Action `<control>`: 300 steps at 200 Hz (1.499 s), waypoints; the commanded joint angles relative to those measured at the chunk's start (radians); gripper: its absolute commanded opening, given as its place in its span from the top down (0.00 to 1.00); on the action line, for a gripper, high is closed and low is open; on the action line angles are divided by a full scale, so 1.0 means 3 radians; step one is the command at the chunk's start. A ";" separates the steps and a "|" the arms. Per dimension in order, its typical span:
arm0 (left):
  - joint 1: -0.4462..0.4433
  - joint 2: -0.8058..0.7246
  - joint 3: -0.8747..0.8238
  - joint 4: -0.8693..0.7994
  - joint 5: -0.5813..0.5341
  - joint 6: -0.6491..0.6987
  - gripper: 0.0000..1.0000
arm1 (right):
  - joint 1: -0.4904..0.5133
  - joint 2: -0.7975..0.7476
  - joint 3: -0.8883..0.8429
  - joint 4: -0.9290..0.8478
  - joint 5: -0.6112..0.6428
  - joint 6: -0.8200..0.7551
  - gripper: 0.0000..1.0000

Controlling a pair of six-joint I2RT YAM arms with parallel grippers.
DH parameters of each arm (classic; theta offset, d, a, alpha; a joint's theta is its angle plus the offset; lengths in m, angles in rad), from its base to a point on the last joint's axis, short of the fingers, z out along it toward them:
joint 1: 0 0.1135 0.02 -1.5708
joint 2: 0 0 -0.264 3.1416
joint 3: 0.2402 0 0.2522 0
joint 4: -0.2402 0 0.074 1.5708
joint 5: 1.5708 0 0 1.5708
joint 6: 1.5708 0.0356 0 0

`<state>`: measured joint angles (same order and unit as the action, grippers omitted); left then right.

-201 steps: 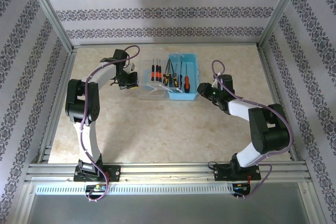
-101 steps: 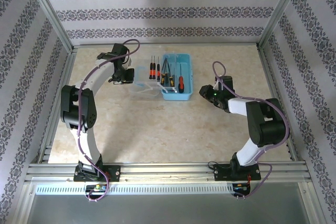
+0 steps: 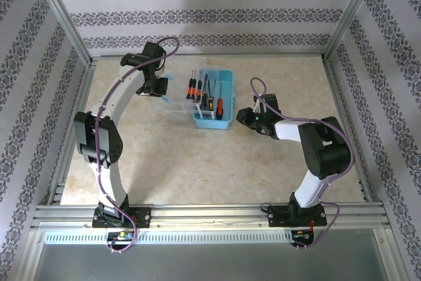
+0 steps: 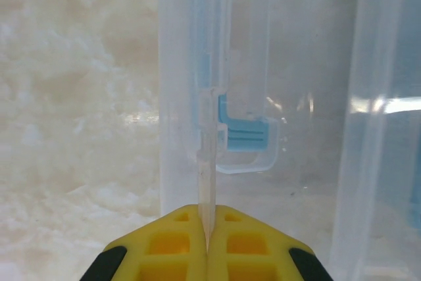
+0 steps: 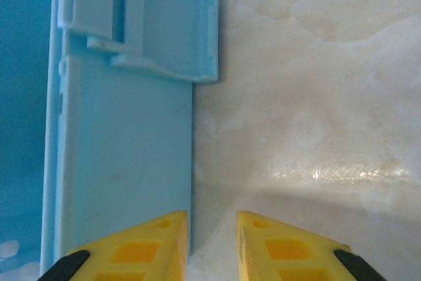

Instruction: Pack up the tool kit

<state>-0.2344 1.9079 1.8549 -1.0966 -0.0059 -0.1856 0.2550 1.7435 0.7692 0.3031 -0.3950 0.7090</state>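
Since 1 s ago the blue tool case (image 3: 212, 124) has slid left across the table (image 3: 197, 162), and both arms have swung left with it. Case now sits mid-table toward the far edge, screwdrivers (image 3: 219, 105) lying inside, clear lid (image 3: 176, 106) swung open to its left. Left gripper (image 3: 158, 91) at the lid's outer edge: jaws clamped together on a thin flange of the lid (image 4: 184, 97). Right gripper (image 3: 245, 118) just beside the case's right wall (image 5: 125, 162), near the latch (image 5: 164, 24): jaws slightly apart, nothing between them.
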 commanded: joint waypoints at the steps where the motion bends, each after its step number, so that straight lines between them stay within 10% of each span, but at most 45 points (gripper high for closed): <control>1: -0.0173 -0.0118 0.0337 -0.0319 -0.0107 0.0097 1.00 | 0.0071 0.0130 0.0118 0.0051 -0.0095 0.0009 0.73; 74: -0.0857 0.0540 0.1512 -0.1060 -0.0476 0.0008 1.00 | 0.0234 0.0329 0.0258 0.0115 -0.0248 0.0065 0.73; 190: -0.1440 0.0825 0.1571 -0.1044 -0.0460 -0.0281 1.00 | 0.0229 0.0339 0.0267 0.0120 -0.0238 0.0086 0.73; 237: -0.1542 0.0954 0.1683 -0.1040 -0.0438 -0.0339 0.73 | 0.0226 0.0334 0.0263 0.0109 -0.0228 0.0081 0.73; 300: -0.1555 0.1020 0.1863 -0.0944 0.0041 -0.0362 0.71 | 0.0214 0.0299 0.0253 0.0104 -0.0202 0.0076 0.73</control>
<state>-0.7067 2.2074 2.3688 -1.3315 -0.0746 -0.2707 0.3122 1.8275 0.8272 0.3115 -0.4511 0.7311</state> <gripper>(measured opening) 0.287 0.267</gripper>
